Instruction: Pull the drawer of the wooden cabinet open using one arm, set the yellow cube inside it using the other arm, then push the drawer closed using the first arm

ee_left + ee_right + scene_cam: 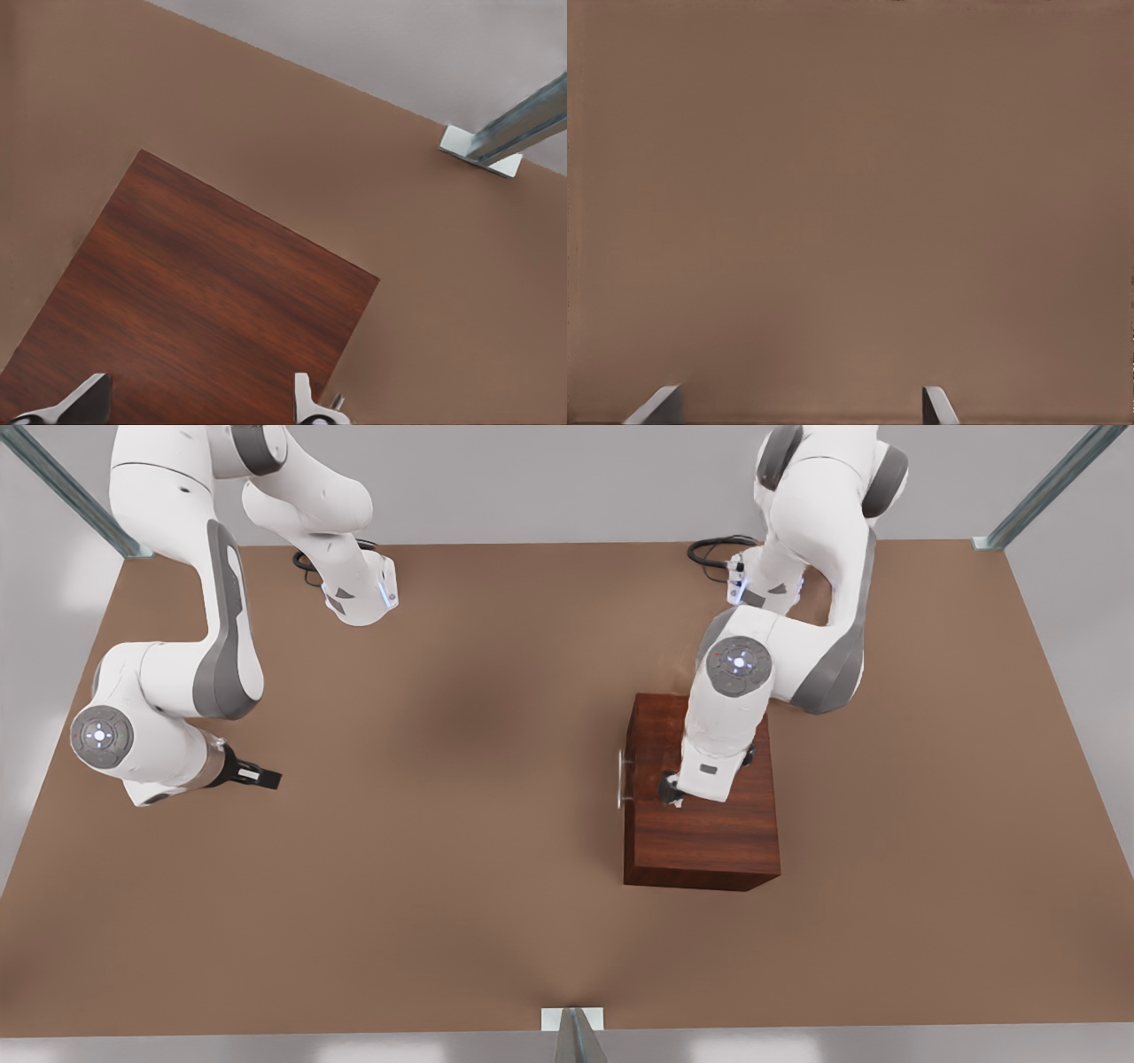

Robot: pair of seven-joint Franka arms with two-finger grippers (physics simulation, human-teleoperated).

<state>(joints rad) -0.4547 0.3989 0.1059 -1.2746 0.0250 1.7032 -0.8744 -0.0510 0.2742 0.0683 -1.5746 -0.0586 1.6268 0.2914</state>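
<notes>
The wooden cabinet (709,841) (204,292) stands on the table at the front view's right. Its drawer sits flush in the side facing the front view's left, with the silver handle (623,779) standing out from it. My left gripper (671,788) (195,403) hangs open over the cabinet top, close to the handle edge, with nothing between its fingers. My right gripper (266,778) (799,405) waits open and empty above bare table at the front view's left. The yellow cube is out of view.
The brown table (461,850) stretches wide between the two arms. Metal frame posts stand at the far corners, and a bracket (574,1020) sits at the near edge. The bracket's post (509,131) lies beyond the cabinet in the left wrist view. Black cables (713,549) curl by the arm bases.
</notes>
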